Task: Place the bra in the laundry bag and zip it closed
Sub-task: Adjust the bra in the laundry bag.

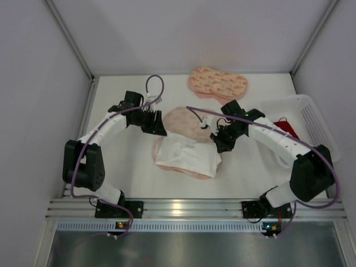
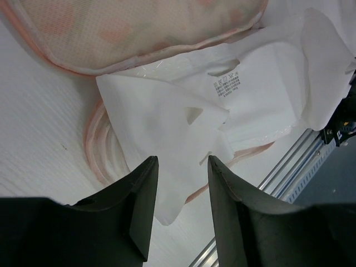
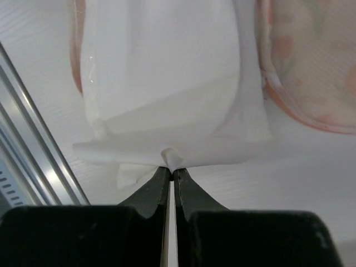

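Waiting at the right edge of the overhead view, the bra [image 1: 285,127] shows as a red bundle in the white mesh basket [image 1: 318,125]. It is well apart from the laundry bag [image 1: 181,119], which lies unzipped and spread open at mid-frame on the tabletop [image 1: 130,164]. A white sheet [image 1: 186,156] with a printed label covers the bag's lower half. The right pincer [image 3: 171,168] is clamped tight on a fold at that sheet's edge. The left pincer [image 2: 181,161] hangs half-open over the sheet's other side, gripping nothing. To my eye the step in hand is spreading this insert open so the bra can go in. Next, I'd guess, the right arm must let go of the sheet and fetch the bra, the left perhaps pinning the bag. A twin pouch [image 1: 218,83] lies at upper centre.
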You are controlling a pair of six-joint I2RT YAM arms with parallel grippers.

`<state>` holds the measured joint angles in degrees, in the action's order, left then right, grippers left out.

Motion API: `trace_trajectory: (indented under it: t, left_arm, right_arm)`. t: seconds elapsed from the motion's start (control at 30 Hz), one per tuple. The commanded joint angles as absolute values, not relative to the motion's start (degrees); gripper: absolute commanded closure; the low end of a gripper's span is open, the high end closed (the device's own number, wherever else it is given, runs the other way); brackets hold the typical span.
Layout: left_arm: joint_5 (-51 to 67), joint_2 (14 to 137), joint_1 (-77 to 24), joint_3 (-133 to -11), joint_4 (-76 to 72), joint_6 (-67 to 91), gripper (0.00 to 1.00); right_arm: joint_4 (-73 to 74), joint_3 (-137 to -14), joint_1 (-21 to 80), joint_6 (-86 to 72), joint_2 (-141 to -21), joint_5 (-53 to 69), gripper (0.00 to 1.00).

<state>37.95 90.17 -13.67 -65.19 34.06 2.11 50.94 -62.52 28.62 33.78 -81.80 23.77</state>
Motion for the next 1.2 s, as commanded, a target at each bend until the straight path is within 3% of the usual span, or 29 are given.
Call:
trace_trajectory:
  t: [0.0, 0.37, 0.4, 0.43, 0.8, 1.0, 1.17]
  left_arm:
    - [38.5, 86.75, -12.4, -63.99, 34.45, 0.62, 0.53]
    - [37.97, 82.97, -10.63, -59.33, 35.51, -2.98, 0.53]
    - [37.88, 82.88, -10.63, -58.98, 35.68, -3.51, 0.53]
    - [38.05, 82.62, -10.63, -58.8, 35.77, -3.78, 0.52]
    - [39.2, 81.48, -10.63, -58.89, 35.86, -5.45, 0.51]
    - [40.25, 79.28, -10.72, -58.45, 35.95, -8.35, 0.47]
    - [39.2, 80.07, -10.64, -59.85, 35.95, -9.06, 0.47]
  right_arm:
    - [52.47, -68.8, 33.56, 30.42, -86.65, 27.24, 1.0]
    - [49.49, -77.26, 36.21, 22.59, -102.65, 31.73, 0.99]
    - [49.05, -77.26, 36.38, 21.63, -103.18, 31.9, 0.96]
    - [48.69, -77.26, 36.47, 21.27, -103.18, 31.99, 0.87]
    - [46.23, -79.19, 36.74, 19.86, -100.56, 30.24, 0.48]
    - [46.32, -82.7, 32.18, 19.43, -96.25, 29.53, 0.28]
    - [42.64, -83.14, 24.54, 16.27, -96.41, 25.16, 0.24]
